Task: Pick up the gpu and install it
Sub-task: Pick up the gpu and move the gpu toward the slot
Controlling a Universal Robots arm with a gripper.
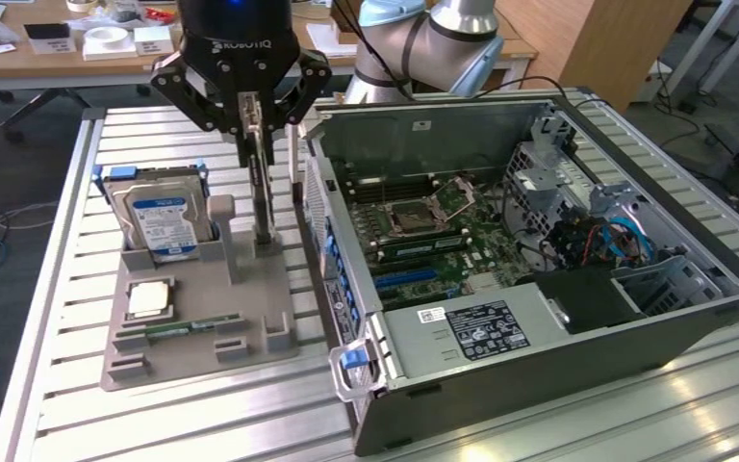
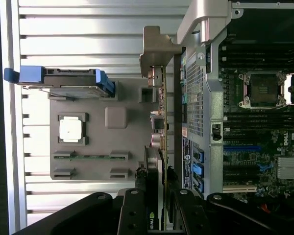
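Observation:
The gpu (image 1: 262, 192) is a thin dark card seen edge-on, standing upright over the grey holder tray (image 1: 203, 358). My gripper (image 1: 258, 127) is shut on its upper edge from above, a finger on each face. The card's lower end sits at the tray's upright post; I cannot tell whether it still rests in the slot. In the wrist view the gpu (image 2: 161, 122) runs away from my gripper (image 2: 157, 198), with its silvery bracket (image 2: 157, 49) at the far end, right beside the wall of the open computer case (image 2: 206, 98).
The tray (image 2: 117, 142) also holds a hard drive (image 1: 158, 217) with blue rails, a processor (image 1: 149, 298) and a memory stick (image 1: 165, 330). The open case (image 1: 677, 318) lies at the exterior view's right, its motherboard (image 1: 434, 231) and blue slots (image 1: 408, 279) exposed. The table (image 1: 49, 385) is slatted metal.

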